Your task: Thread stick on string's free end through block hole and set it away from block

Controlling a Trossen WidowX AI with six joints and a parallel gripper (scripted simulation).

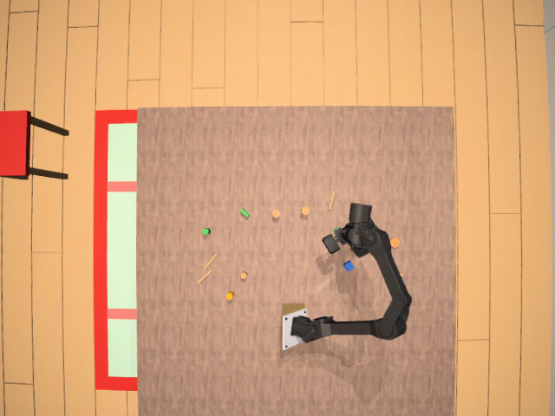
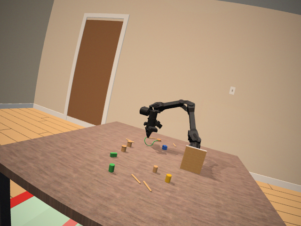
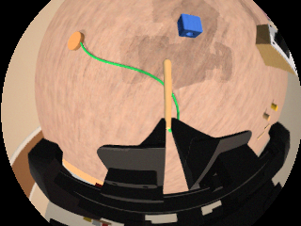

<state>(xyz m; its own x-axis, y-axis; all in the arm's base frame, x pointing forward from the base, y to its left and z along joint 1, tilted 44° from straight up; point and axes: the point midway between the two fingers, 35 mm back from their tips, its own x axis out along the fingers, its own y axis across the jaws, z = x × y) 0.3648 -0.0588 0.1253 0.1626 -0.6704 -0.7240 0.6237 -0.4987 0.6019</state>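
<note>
The thin stick (image 2: 152,137) (image 3: 167,91) is up off the table (image 1: 179,156) (image 2: 73,170) (image 3: 108,104), in the hand (image 1: 339,235) (image 2: 147,136) (image 3: 167,121). The hand is nearly closed, with its two tips pinching the stick by the end where the string (image 1: 336,229) (image 2: 148,145) (image 3: 118,65) is tied. The other end pokes out past the tips. That looks like a good place to hold it, because the long bare part can go into the hole first.

The stick should be light and stiff. It is round and skinny, so it might roll or twist if it bumps the block. The string is soft and bendy. It hangs in a loose curve down to the round button (image 1: 395,243) (image 2: 158,140) (image 3: 75,40), and a hard tug could make the stick slip.

The blue block (image 1: 349,265) (image 2: 164,147) (image 3: 190,25) sits on the table near the hand, apart from the stick. It looks small and light, so a crooked push could shove it. Nothing is through its hole yet. The next job is to line up the bare end with the hole. Once it pokes out the far side, the hand should grab that end and pull gently.
</note>
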